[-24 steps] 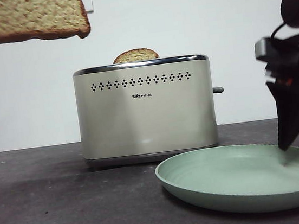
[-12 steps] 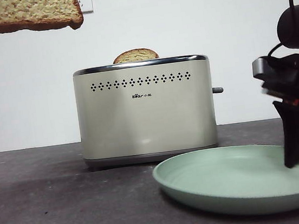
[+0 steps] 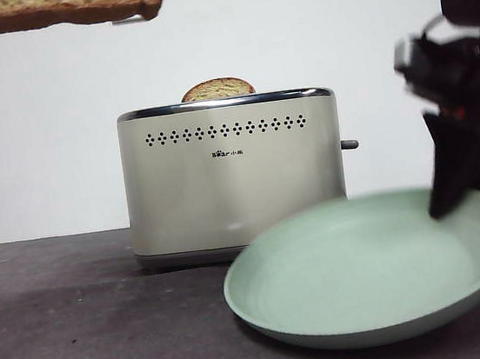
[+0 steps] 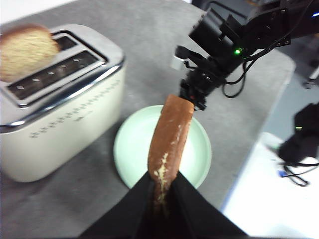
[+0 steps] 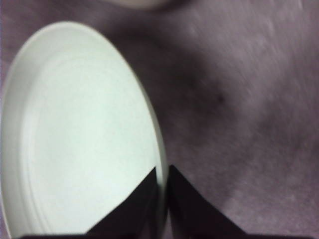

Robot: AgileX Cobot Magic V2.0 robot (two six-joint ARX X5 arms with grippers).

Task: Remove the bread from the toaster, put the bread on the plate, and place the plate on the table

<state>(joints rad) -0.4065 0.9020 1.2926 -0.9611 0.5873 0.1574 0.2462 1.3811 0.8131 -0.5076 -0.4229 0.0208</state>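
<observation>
The bread hangs high at the top left of the front view, held flat. My left gripper is shut on the bread and holds it above the plate. The cream toaster stands on the table with a second slice showing only its rounded top. The mint-green plate is lifted and tilted at the right. My right gripper is shut on the plate's rim and shows at the right in the front view.
The white wall stands behind the toaster. The toaster's grey lever sticks out toward the right arm. In the left wrist view the table's edge lies beyond the right arm.
The right gripper has lifted the plate's right side, so the plate now tilts and has shifted left. The bread has moved up and to the right at the top of the front view.
</observation>
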